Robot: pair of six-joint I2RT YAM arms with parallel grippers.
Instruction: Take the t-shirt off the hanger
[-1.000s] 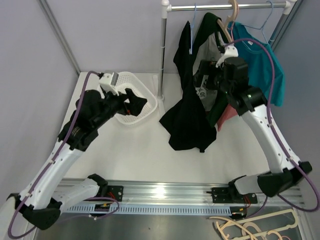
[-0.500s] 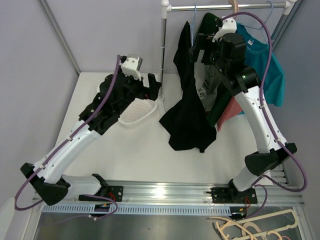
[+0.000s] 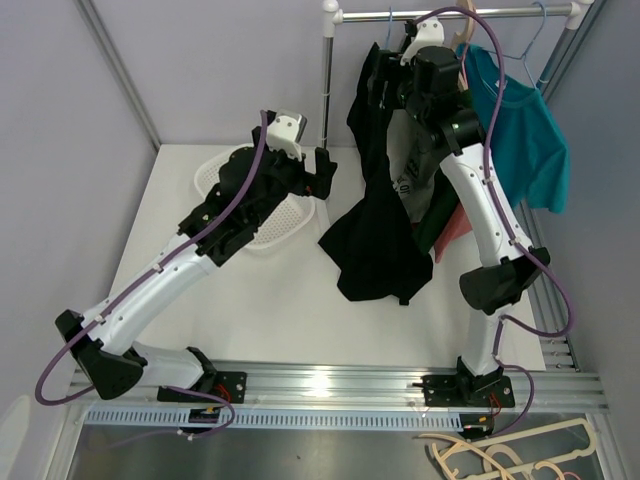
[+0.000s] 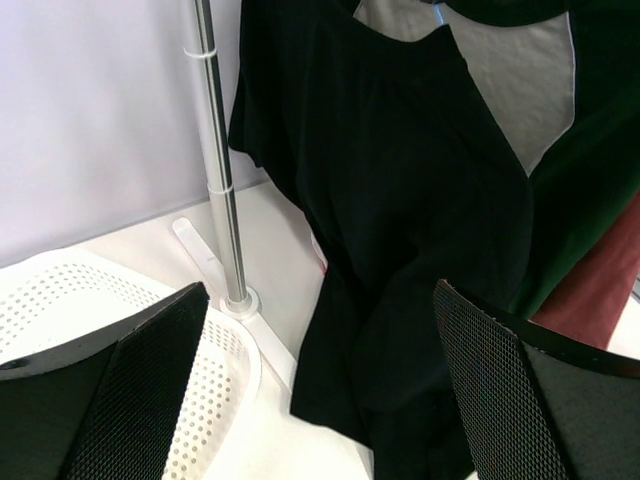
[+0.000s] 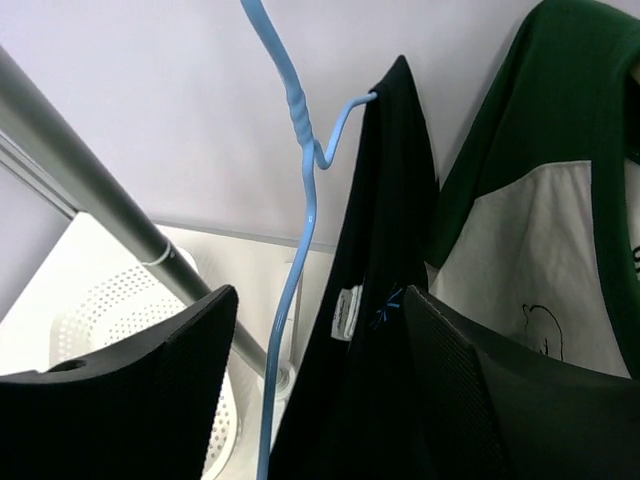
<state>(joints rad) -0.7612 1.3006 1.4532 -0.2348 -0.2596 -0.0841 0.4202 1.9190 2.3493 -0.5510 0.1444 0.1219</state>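
Note:
A black t-shirt (image 3: 375,240) hangs on a light-blue hanger (image 5: 300,180) from the rail, its hem pooled on the table. My right gripper (image 3: 385,75) is raised to the top of the shirt. In the right wrist view its jaws (image 5: 320,295) stand apart, with the blue hanger wire and the shirt's collar and label (image 5: 385,300) between them, nothing pinched. My left gripper (image 3: 318,178) hovers by the rack pole, open and empty. In the left wrist view it (image 4: 320,300) faces the black t-shirt (image 4: 400,250).
A white perforated basket (image 3: 225,175) sits under the left arm, beside the rack's upright pole (image 3: 325,100). On the rail (image 3: 500,12) also hang a green-and-grey shirt (image 5: 530,250), a teal shirt (image 3: 525,130) and a red garment (image 3: 455,230). Spare hangers (image 3: 500,455) lie at the near edge.
The left arm swung from over the basket rightward to the rack pole. The right arm rose to the hanger top, its jaws narrowing a little around the wire and collar.

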